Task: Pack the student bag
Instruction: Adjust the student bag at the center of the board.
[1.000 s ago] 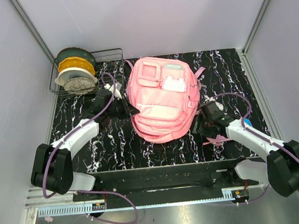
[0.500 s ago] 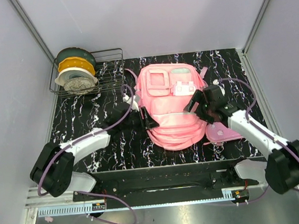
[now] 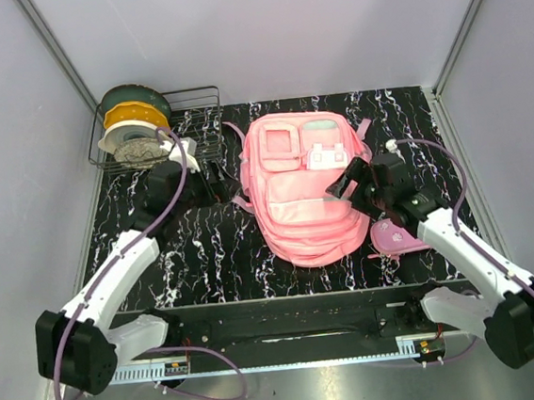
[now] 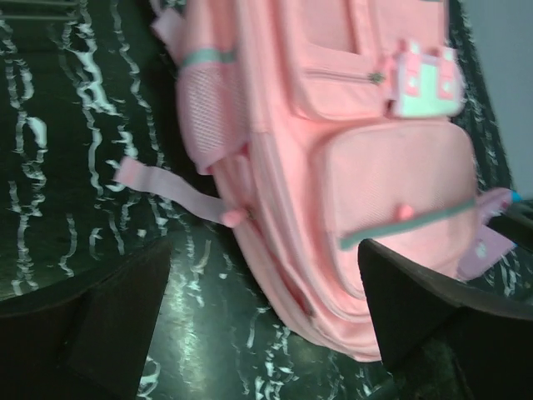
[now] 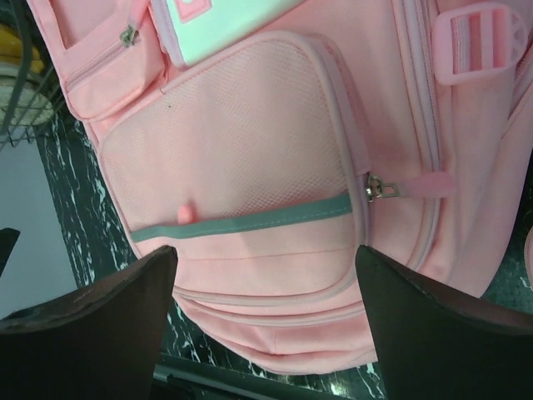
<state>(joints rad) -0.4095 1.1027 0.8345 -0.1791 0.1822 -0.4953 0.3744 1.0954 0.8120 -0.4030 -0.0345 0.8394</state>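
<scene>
The left gripper [image 4: 265, 250] stands wide with nothing between its jaws. Just ahead of it lies the student bag [image 4: 333, 167], seen from the side and flat on the black marbled table [image 4: 50, 167]. A loose pink strap [image 4: 158, 179] trails on the table ahead and to the left of the fingers. A mesh side pocket [image 4: 208, 117] sits beyond the strap. The front pocket [image 4: 391, 192] with its grey-green strip is ahead to the right, and the white clasp [image 4: 425, 79] is farther still. Seen from above, this gripper is clear of the bag's edge. A wire rack [image 3: 196, 103] holding plates [image 3: 132, 128] stands off to its left.

The right gripper [image 5: 265, 250] is also spread wide and holds nothing. It hangs over the bag's front. The mesh pocket [image 5: 241, 142] and its grey-green strip fill the space between the fingers. A metal zip pull [image 5: 379, 190] lies just right of that pocket. Farther ahead are the pale mint patch [image 5: 225, 21] and a pink buckle [image 5: 479, 42]. Behind this gripper, by its forearm, a small pink case [image 3: 392, 237] lies on the table just beside the bag.
</scene>
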